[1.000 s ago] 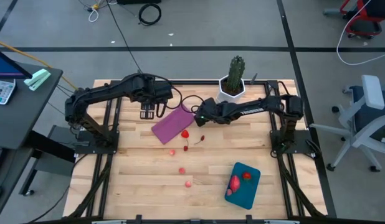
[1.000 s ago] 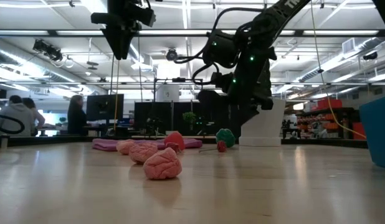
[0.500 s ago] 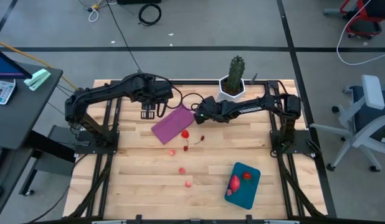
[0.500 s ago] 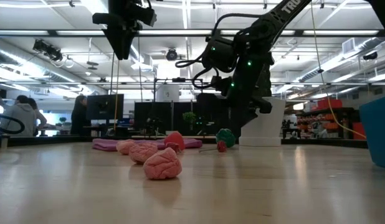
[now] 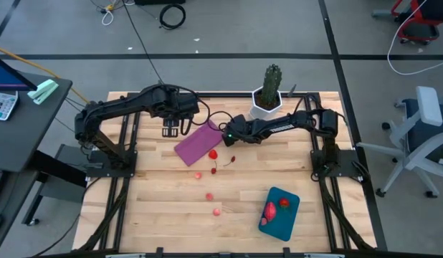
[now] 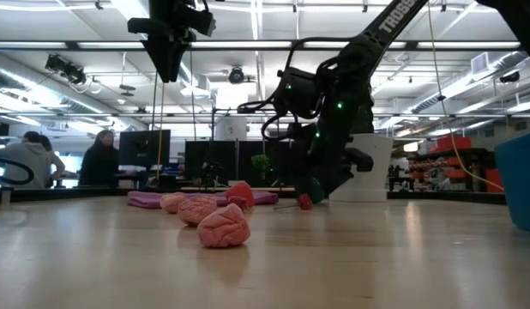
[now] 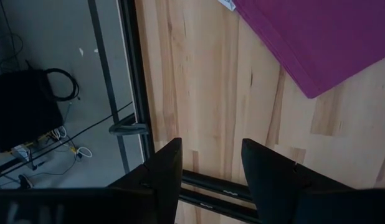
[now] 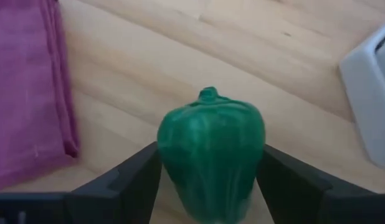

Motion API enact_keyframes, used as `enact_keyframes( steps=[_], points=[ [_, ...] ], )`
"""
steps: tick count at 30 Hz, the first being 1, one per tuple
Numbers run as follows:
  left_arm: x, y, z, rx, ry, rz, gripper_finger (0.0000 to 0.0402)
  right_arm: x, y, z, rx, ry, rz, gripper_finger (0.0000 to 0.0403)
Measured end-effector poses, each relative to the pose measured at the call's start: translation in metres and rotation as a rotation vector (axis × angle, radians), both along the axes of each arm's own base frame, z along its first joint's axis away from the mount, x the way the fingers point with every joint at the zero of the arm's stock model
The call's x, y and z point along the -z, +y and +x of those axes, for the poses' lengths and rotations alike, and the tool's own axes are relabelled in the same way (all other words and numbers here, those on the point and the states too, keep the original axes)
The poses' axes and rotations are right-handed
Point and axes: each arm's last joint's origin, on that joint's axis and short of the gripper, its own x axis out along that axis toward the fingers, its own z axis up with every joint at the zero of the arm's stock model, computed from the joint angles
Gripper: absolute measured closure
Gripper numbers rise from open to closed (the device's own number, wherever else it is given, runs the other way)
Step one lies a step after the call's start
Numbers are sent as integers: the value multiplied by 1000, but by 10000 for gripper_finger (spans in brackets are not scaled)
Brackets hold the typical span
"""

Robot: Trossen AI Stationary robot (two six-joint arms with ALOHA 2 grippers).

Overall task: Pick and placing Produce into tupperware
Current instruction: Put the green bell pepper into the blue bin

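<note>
In the right wrist view a green pepper (image 8: 211,146) lies on the wood between the two fingers of my open right gripper (image 8: 211,186). That gripper (image 5: 225,134) is low over the table beside the purple cloth (image 5: 199,143) and hides the pepper in the high view. My left gripper (image 5: 170,129) hangs open high above bare wood to the left of the cloth, holding nothing. Red pieces (image 5: 213,153) and pink pieces (image 5: 209,196) lie loose on the table. The teal tupperware (image 5: 286,226) at the near right holds red pieces (image 5: 269,211). My right gripper has one finger (image 8: 139,174) on each side of the green pepper's body (image 8: 180,155), slanting down from the table's right. I cannot tell whether the fingers touch it. The pepper rests on the table.
A cactus in a white pot (image 5: 267,97) stands close behind my right gripper at the far edge. Black frame rails (image 5: 128,143) run along the table's left and right sides. Bare wood lies between the loose pieces and the tupperware.
My right gripper has sunk toward the table and a little toward its left edge, down around the green pepper, which it now hides in the low view. The pepper has stayed where it was.
</note>
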Motion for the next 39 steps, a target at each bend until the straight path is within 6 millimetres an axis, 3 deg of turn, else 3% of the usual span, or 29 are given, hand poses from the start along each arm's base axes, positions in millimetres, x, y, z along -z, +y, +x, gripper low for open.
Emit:
enact_keyframes(
  steps=[12, 18, 26, 33, 39],
  points=[
    [0, 0, 0, 0, -1, 0, 230, -3, 2, 0, -19, 0, -5, 234],
    [0, 0, 0, 0, -2, 1, 230, -23, 24, 3, -107, -45, 16, 258],
    [0, 0, 0, -1, -5, 1, 230, -79, 93, -9, -303, -154, 78, 260],
    [0, 0, 1, -1, -6, 2, 230, -120, 164, -58, -310, -166, 194, 260],
    [0, 0, 2, -5, -24, 6, 230, -140, 225, -97, -299, -274, 322, 260]
  ],
)
